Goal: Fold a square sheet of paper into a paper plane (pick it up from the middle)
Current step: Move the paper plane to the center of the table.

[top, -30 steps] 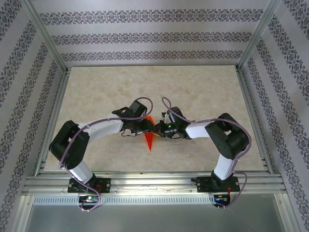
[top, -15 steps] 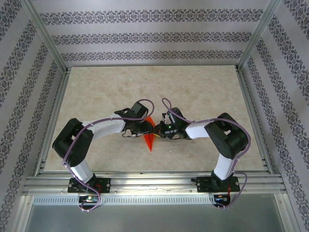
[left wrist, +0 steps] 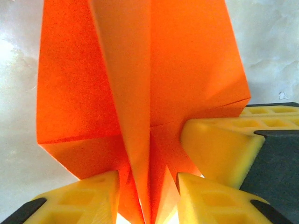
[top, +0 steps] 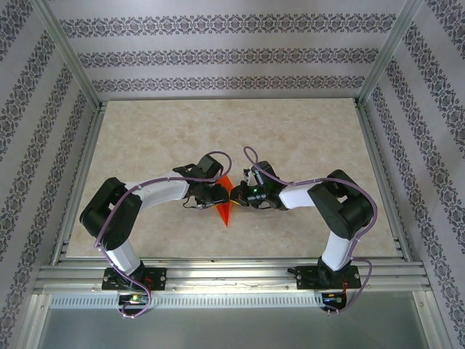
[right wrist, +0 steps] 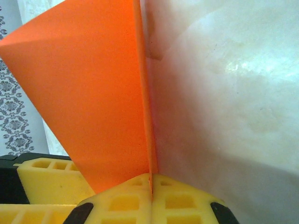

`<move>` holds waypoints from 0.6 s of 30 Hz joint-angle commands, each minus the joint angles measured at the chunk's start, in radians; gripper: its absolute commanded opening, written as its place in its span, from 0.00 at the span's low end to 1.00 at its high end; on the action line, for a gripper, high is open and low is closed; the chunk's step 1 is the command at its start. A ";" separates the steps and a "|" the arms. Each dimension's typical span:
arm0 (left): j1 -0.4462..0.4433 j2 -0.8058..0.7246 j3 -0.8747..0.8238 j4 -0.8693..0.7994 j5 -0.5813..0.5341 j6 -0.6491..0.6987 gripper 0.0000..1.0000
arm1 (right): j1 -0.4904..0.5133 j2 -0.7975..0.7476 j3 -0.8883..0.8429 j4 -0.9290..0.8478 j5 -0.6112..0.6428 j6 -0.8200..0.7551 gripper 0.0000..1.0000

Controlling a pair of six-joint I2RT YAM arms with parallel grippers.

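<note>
R gripper [right wrist: 150, 198] is clenched on the paper plane [right wrist: 93, 93] at its crease, pads tight w/ the orange edge upright btwn them. L gripper [left wrist: 147, 198] straddles the folded keel, pads slightly apart; can't tell if it's really pinching. Plane is mid-desk [top: 290, 131], btwn both my grippers, tip toward my bases.
</note>
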 commanded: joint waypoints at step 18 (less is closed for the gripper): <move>-0.034 0.008 -0.011 0.032 0.018 -0.032 0.29 | 0.010 0.012 -0.013 0.044 -0.014 0.022 0.00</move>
